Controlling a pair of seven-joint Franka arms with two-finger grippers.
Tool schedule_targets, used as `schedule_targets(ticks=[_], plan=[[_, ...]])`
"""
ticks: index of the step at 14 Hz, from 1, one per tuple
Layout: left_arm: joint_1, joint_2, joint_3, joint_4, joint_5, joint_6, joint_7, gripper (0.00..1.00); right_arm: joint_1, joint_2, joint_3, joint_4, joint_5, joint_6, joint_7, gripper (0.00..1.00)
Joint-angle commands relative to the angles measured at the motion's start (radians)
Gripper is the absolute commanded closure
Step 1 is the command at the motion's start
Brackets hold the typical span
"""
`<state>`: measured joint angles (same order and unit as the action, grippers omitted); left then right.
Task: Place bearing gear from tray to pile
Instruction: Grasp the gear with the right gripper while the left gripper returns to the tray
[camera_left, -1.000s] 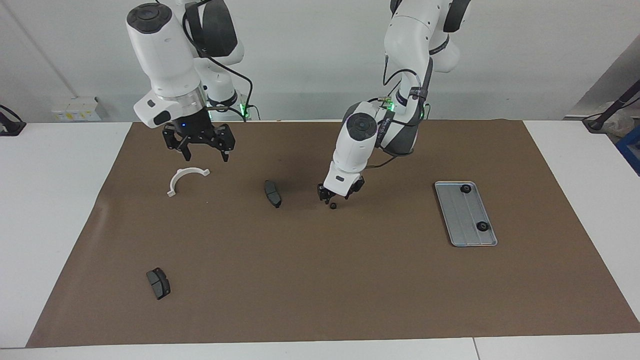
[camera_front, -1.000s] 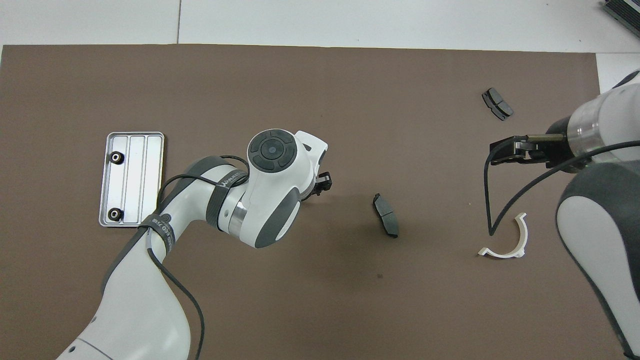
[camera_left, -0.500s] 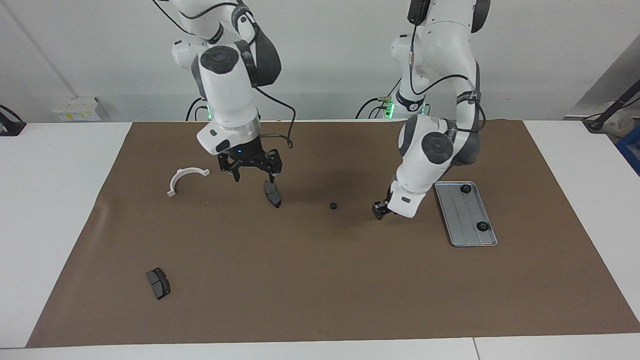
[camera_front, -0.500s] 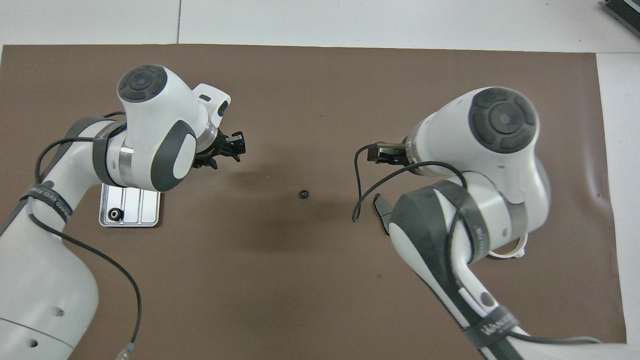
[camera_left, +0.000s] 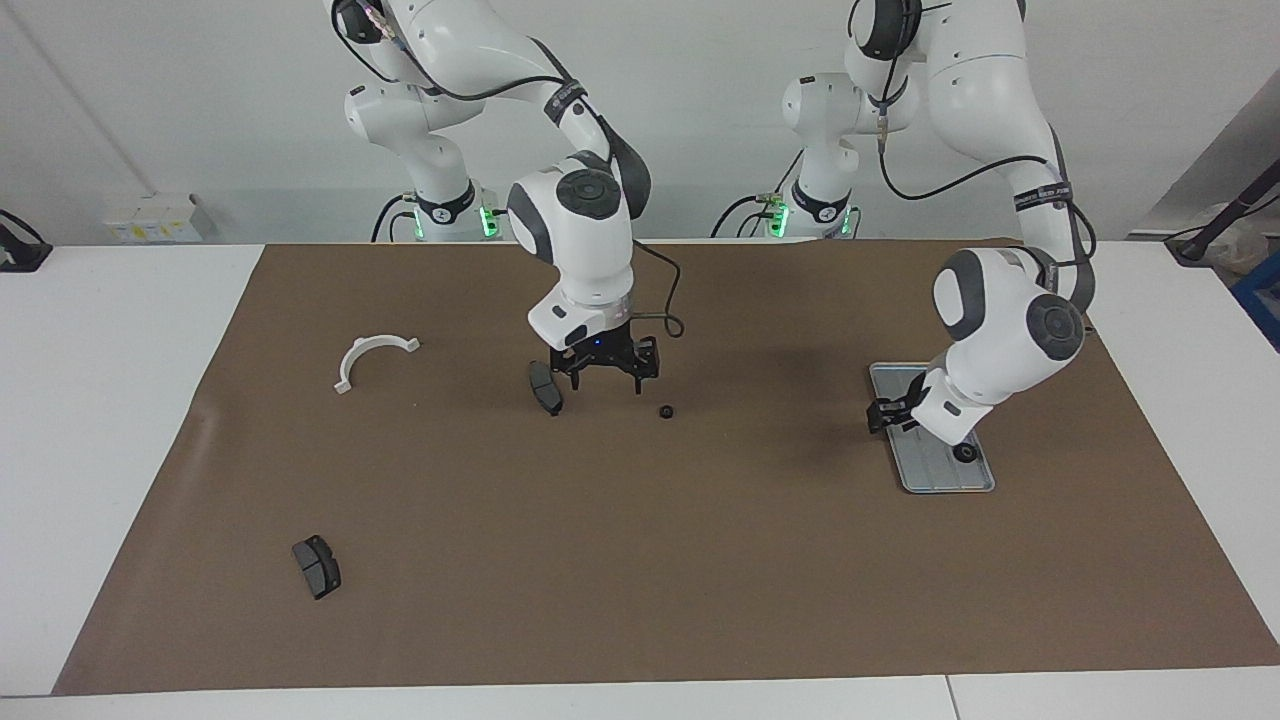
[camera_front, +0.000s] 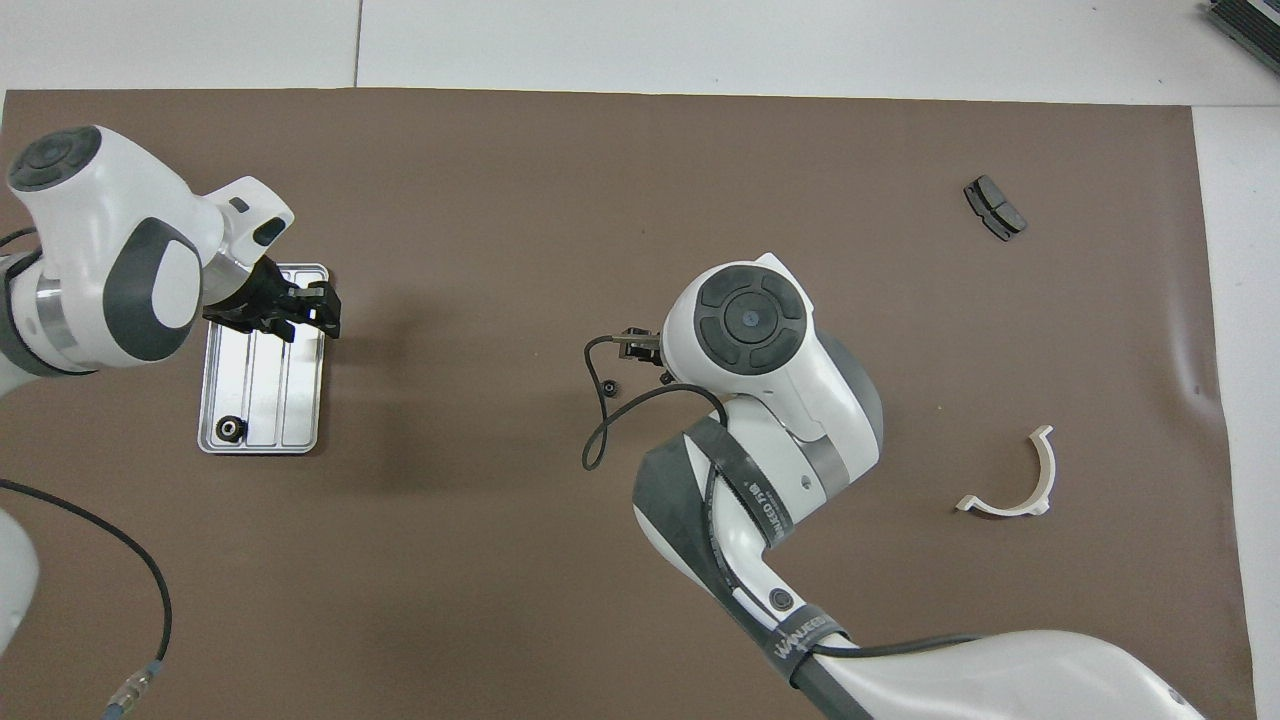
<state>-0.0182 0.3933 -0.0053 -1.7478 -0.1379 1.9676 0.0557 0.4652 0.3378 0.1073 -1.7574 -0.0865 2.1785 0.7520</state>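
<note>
Brown matting covered the table, and the tray (camera_left: 935, 472) lay on it toward the left arm's end. Two bearing gears sat in that tray: one at its end nearer the robots (camera_front: 231, 429), one at its end farther from them (camera_left: 965, 453). A third bearing gear (camera_left: 666, 411) lay on the bare mat, well apart from the tray toward the right arm's end.

Your left gripper (camera_left: 893, 415) hung over the tray's long edge that faces the right arm's end. It was part open and empty.

Your right gripper (camera_left: 603, 375) hung low over the mat well away from the tray, between the loose gear and a dark brake pad (camera_left: 545, 387). Its fingers (camera_left: 637, 383) were spread wide and empty.

The white bracket (camera_left: 372, 357) and a second pad (camera_left: 316, 566) lay farther again from the tray.

I judged the next tray pick was in hand. You would have done well to centre the left gripper over one gear, come straight down clear of the rim, and straddle the gear before closing. A small round part like that could skid along the grooves if nudged off-centre.
</note>
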Motion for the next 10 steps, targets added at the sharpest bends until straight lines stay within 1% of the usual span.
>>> schedule_targets(ticks=[1, 3, 4, 6, 8, 10], plan=[[0.067, -0.039, -0.005, -0.061, 0.006, 0.078, 0.081, 0.41, 0.027, 0.078, -0.003, 0.076, -0.038, 0.006, 0.073, 0.0], [0.089, -0.034, -0.001, -0.064, 0.072, 0.132, 0.066, 0.41, 0.059, 0.133, -0.003, 0.114, -0.051, 0.012, 0.119, 0.0], [0.089, -0.031, 0.014, -0.064, 0.081, 0.167, 0.043, 0.41, 0.073, 0.157, -0.003, 0.119, -0.059, 0.023, 0.148, 0.0], [0.089, -0.022, 0.027, -0.065, 0.083, 0.227, -0.017, 0.41, 0.088, 0.175, -0.003, 0.119, -0.064, 0.064, 0.174, 0.0], [0.089, -0.016, 0.025, -0.079, 0.083, 0.273, -0.08, 0.41, 0.115, 0.196, -0.003, 0.119, -0.099, 0.064, 0.199, 0.0], [0.089, -0.011, 0.027, -0.122, 0.083, 0.353, -0.094, 0.41, 0.121, 0.204, -0.003, 0.116, -0.121, 0.069, 0.227, 0.06]])
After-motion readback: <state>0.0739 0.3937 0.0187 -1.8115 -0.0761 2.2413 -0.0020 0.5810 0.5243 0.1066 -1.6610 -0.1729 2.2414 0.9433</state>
